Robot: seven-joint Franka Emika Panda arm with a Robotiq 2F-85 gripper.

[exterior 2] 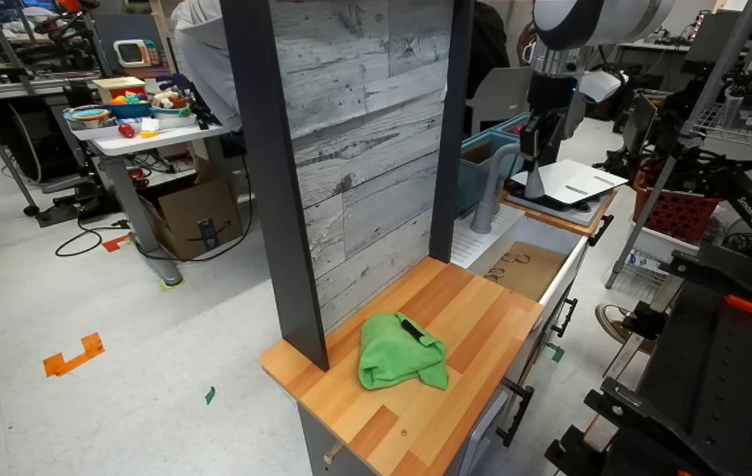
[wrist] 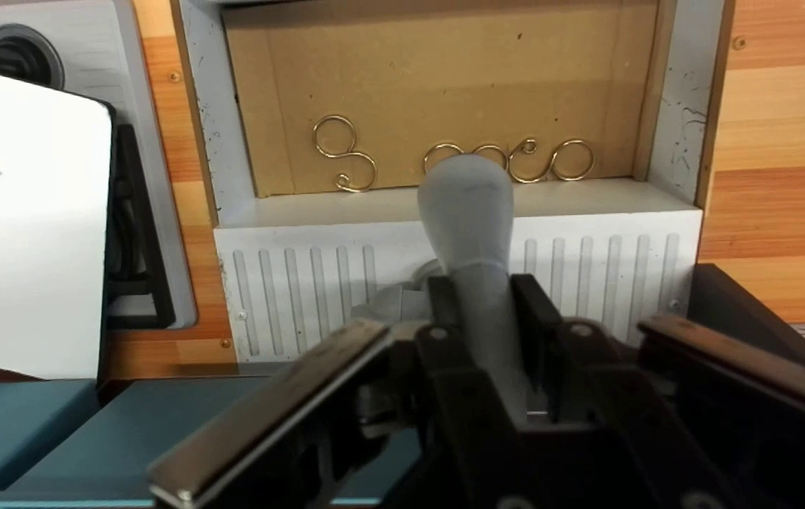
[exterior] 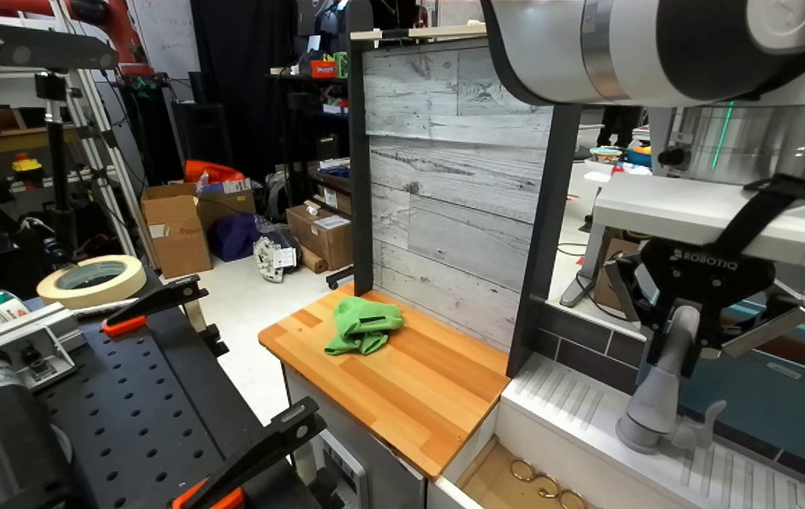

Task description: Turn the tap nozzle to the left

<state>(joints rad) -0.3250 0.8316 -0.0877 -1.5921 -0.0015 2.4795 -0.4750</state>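
The tap nozzle (exterior: 659,396) is a light grey curved spout rising from a round base on the white ridged ledge. A small side lever (exterior: 707,428) stands at its base. In an exterior view the nozzle (exterior 2: 534,184) bends over and its flared end hangs down beside the open drawer. In the wrist view the flared end (wrist: 467,201) points away from the gripper, over the drawer edge. My gripper (wrist: 485,293) has one black finger on each side of the nozzle, close against it. The gripper also shows in both exterior views (exterior: 673,353) (exterior 2: 531,145), at the spout's upper part.
An open white drawer (wrist: 678,92) with gold wire hooks lies in front of the ledge. A teal basin (wrist: 183,417) is behind. A white board (wrist: 27,233) lies over a hob. A plank panel (exterior: 459,198) and a green cloth (exterior: 363,325) are on the wooden counter.
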